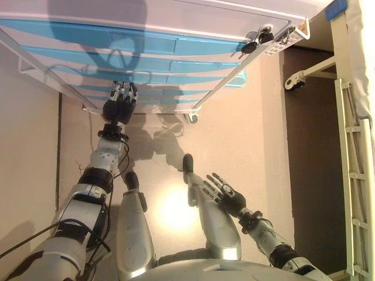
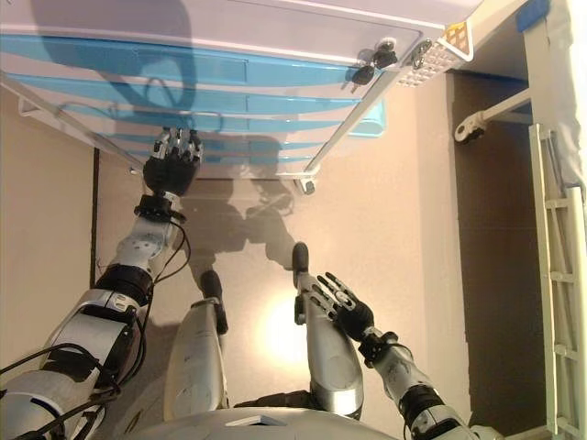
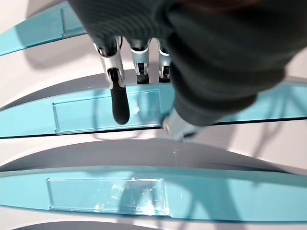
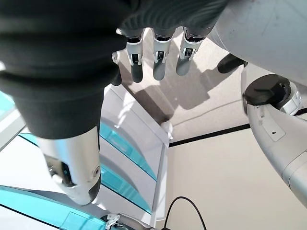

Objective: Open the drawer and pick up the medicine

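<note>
A white cabinet (image 1: pixel 176 17) with several pale blue drawers stands ahead of me, and all the drawers look closed. My left hand (image 1: pixel 120 102) is up against the front of a lower drawer (image 1: pixel 164 93). In the left wrist view one of its fingers (image 3: pixel 120 103) lies straight on the drawer's clear label plate (image 3: pixel 105 110), and the other fingertips are hidden at the drawer's upper edge. My right hand (image 1: pixel 225 193) hangs low on the right, open and empty, with its fingers (image 4: pixel 158 62) straight. No medicine is in view.
Keys (image 1: pixel 258 40) hang at the cabinet's right corner. A caster wheel (image 1: pixel 191 118) sits under the cabinet's near corner. A white ladder-like frame (image 1: pixel 354 175) and a wheeled arm (image 1: pixel 293 82) stand at the right over dark floor.
</note>
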Tool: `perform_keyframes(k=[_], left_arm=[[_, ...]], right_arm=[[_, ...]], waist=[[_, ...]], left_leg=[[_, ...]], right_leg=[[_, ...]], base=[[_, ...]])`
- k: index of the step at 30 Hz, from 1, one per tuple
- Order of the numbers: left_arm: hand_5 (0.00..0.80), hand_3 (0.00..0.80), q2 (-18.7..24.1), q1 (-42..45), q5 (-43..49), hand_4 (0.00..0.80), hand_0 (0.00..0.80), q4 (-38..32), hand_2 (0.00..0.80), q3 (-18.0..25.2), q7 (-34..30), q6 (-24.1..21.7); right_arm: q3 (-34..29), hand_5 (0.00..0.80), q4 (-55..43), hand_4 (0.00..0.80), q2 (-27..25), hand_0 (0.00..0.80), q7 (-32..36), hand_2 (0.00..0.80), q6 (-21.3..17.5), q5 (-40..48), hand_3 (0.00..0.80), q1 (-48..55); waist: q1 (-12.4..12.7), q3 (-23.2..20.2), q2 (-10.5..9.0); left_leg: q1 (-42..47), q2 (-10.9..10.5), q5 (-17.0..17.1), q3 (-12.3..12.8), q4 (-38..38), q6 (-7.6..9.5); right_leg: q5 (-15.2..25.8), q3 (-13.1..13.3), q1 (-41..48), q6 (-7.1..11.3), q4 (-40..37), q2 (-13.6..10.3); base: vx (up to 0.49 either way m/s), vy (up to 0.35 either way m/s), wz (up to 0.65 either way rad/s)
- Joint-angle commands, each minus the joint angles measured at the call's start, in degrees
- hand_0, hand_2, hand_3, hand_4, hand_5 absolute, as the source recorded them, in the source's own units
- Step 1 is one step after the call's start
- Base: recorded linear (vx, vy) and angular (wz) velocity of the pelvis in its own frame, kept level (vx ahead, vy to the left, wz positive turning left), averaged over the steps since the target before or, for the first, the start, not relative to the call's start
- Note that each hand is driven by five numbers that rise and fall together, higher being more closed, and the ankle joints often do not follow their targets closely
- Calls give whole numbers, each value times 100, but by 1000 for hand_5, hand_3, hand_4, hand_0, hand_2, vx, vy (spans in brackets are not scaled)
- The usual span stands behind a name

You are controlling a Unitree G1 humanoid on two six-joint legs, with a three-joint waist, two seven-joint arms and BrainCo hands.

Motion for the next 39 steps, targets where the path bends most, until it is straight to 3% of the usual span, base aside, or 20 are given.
perform_keyframes(k=[1,22,33,39], left_arm=[[800,800,-147,-1281,151,800,800,-1771,800,150,-1384,48],[800,800,-163,466,100,800,800,-1163,800,461,-2202,401],[800,800,-479,1567,122,800,800,-897,800,372,-2852,545],[800,800,-638,2035,212,800,800,-745,800,364,-2810,483]], right_arm=[[323,0,132,0,-355,0,-73,0,219,-116,0,443],[92,0,-96,0,-396,0,-304,0,221,-378,0,561],[-87,0,-250,0,-463,0,-426,0,294,-565,0,587],[-136,0,-369,0,-449,0,-518,0,273,-601,0,614]], waist=[[36,79,399],[307,79,570],[456,79,693],[554,79,691]], left_leg=[[38,-100,398,-24,-375,43],[145,-163,575,-307,-571,30],[219,-181,676,-408,-685,35],[238,-182,720,-500,-727,43]], right_leg=[[-515,-268,311,-50,544,145],[-688,-487,371,-78,702,196],[-760,-636,406,-79,799,178],[-796,-713,435,-80,849,196]], base=[[0,0,0],[-4,0,1],[-14,15,9],[-7,-10,4]])
